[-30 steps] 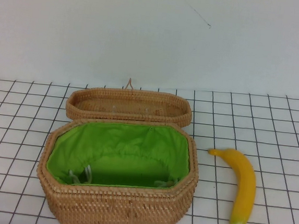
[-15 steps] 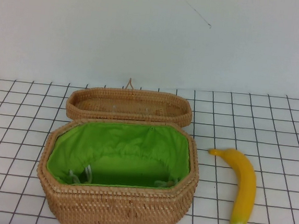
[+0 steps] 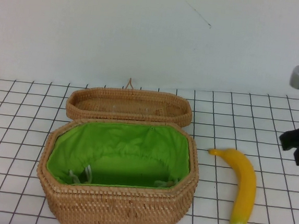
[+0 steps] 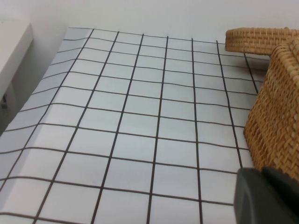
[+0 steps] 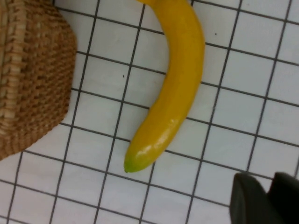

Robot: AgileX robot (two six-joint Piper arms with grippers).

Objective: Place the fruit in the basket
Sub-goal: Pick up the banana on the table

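The yellow banana [image 3: 245, 186] with a greenish tip lies on the gridded table, right of the basket [image 3: 115, 206]. The tan wicker basket is open, its green lining [image 3: 120, 151] is bare, and its lid [image 3: 129, 104] lies back behind it. My right gripper [image 3: 297, 142] comes in at the right edge, above and to the right of the banana, fingers slightly apart and empty. In the right wrist view the banana [image 5: 180, 79] lies beyond the right gripper [image 5: 271, 179]. My left gripper [image 4: 261, 173] is held up off the table, shut and empty.
A white wall stands behind the table. A white ledge [image 4: 11, 51] runs along the table's far left side. Bare gridded cloth [image 4: 131, 116] lies left of the basket, and more lies around the banana.
My right arm has come into the high view at the right edge, where nothing showed before. The banana and basket have not moved.
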